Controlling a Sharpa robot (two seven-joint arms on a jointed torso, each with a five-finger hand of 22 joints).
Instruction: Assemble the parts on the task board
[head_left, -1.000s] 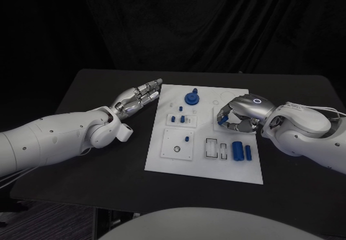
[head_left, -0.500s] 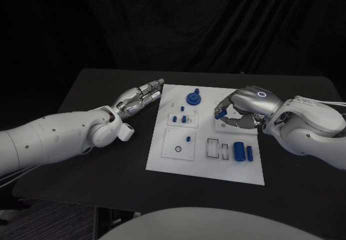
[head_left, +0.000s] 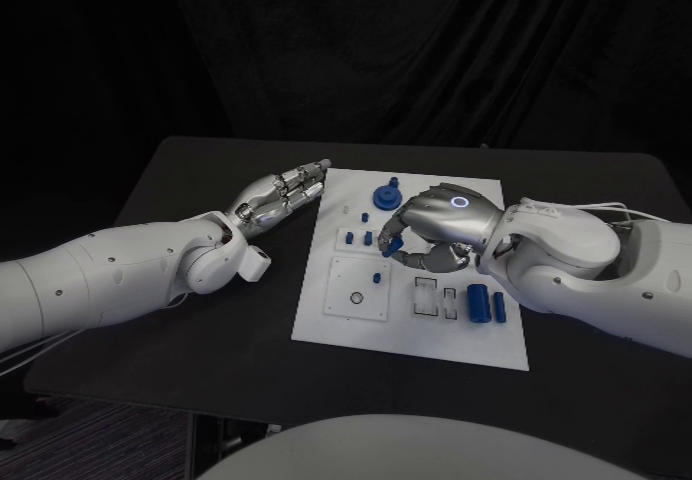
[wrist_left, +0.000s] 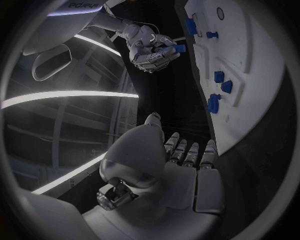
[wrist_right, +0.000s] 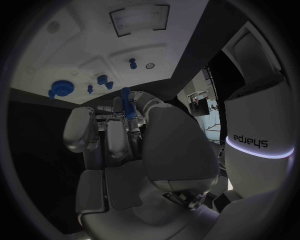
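Observation:
The white task board (head_left: 418, 345) lies mid-table. My right hand (head_left: 433, 232) hovers over its middle and pinches a small blue part (head_left: 392, 245) at its fingertips. The right wrist view shows that blue part (wrist_right: 127, 107) upright between the fingers of the right hand (wrist_right: 122, 137), above the board (wrist_right: 81, 45). My left hand (head_left: 281, 195) hovers open, fingers straight, above the table at the board's left edge, holding nothing. A blue gear-like part (head_left: 387, 195) stands at the board's far side. Two blue cylinders (head_left: 477, 303) lie near its right edge.
Small blue pieces (head_left: 366, 238) stand in a block beside the right hand's fingertips, and another blue piece (head_left: 376, 278) stands in the square plate nearer me. White slotted holders (head_left: 427, 296) sit left of the cylinders. Black table (head_left: 188, 330) surrounds the board.
My right hand has moved left from the board's right side to over its middle, carrying the blue part. The left hand has stayed put.

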